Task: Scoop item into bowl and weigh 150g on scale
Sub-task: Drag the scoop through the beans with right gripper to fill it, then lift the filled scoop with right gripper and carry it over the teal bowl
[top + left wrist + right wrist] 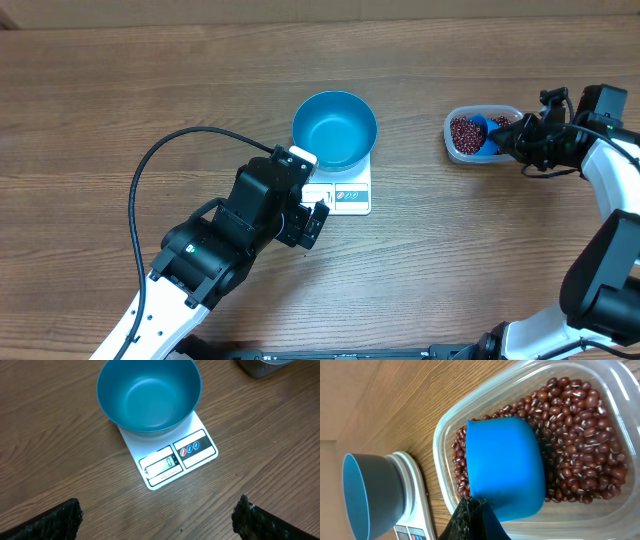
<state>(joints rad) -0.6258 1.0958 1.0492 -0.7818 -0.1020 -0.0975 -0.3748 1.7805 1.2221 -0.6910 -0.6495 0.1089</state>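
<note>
**Weighing station before the first scoop.** The empty blue bowl [334,129] sits on the white scale [346,196] at mid-tabletop, so that added beans register directly. The left end effector [159,521] hovers beside the scale, spread wide and holding nothing. Near the right edge, the right end effector [512,140] is clamped on the blue scoop [504,467] and holds it down in the beans [580,435] inside the clear container [440,445]. Only the left wrist view shows the display [167,463] clearly. Only the right wrist view shows the scoop's back among the beans up close.
</note>
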